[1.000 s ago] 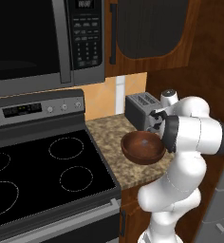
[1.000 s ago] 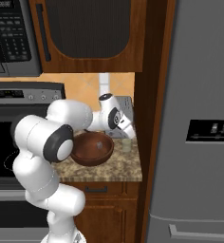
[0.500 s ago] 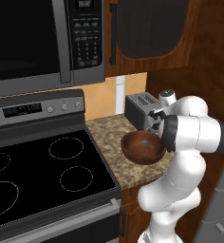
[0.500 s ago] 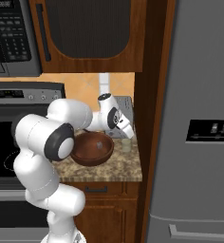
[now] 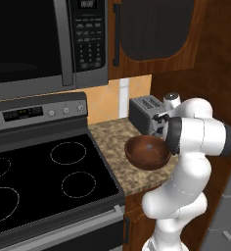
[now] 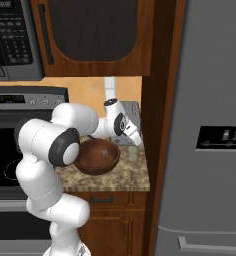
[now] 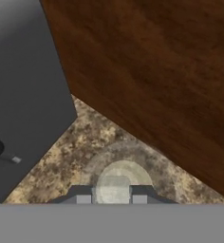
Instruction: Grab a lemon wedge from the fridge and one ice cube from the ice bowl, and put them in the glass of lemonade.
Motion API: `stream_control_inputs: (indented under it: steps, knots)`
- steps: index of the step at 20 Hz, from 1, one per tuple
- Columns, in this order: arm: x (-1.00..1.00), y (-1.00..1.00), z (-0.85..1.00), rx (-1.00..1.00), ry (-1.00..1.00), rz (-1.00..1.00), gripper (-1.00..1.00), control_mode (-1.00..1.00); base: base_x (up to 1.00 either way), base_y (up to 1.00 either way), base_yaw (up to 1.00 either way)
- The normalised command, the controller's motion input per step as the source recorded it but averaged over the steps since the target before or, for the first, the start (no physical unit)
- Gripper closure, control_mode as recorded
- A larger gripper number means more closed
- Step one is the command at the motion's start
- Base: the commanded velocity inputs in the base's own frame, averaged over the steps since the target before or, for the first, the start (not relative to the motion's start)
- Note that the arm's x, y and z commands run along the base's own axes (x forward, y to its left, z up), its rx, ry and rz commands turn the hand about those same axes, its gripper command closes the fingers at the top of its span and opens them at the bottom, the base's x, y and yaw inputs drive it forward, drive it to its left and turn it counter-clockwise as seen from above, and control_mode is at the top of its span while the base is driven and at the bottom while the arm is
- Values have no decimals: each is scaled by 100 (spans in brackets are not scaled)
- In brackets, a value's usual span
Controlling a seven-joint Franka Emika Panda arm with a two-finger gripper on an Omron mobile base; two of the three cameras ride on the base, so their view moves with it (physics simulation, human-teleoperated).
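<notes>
The glass of lemonade (image 6: 133, 154) stands on the counter between the ice bowl (image 6: 96, 156) and the wooden cabinet side. In the hand view the glass (image 7: 133, 171) lies straight below, its pale round mouth between my fingertips (image 7: 83, 195). My gripper (image 6: 135, 142) hangs just above the glass, tilted down to the right. A pale squarish ice cube (image 7: 115, 186) sits between the fingers of the gripper (image 7: 111, 195), which looks shut on it. The brown bowl (image 5: 148, 152) holds a faint pale cube (image 6: 106, 150). The fridge (image 6: 210, 150) stands shut at the right.
A silver toaster (image 5: 146, 112) stands behind the bowl, and its dark side (image 7: 23, 95) is close on the hand's left. The wooden cabinet wall (image 7: 171, 71) rises right beside the glass. A black stove (image 5: 44, 171) lies left of the granite counter (image 6: 115, 180).
My hand has barely moved, and is still beside the toaster, just over the glass. Bowl, glass and base have stayed put.
</notes>
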Motion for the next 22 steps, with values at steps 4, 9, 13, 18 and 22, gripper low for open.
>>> stream_control_inputs:
  steps: [4, 9, 13, 18, 22]
  knots:
    - [-2, 0, 9, 1, -3, 0, 100, -100, 0, 0, 0]
    - [0, 0, 24, 0, 0, 0, 100, -100, 0, 0, 0]
    - [0, -6, 5, 0, 0, 0, 100, -100, 0, 0, 0]
    - [8, -4, 6, 0, 0, 0, 100, -100, 0, 0, 0]
    - [1, -16, -5, 0, 0, -1, 100, -100, 0, 0, 0]
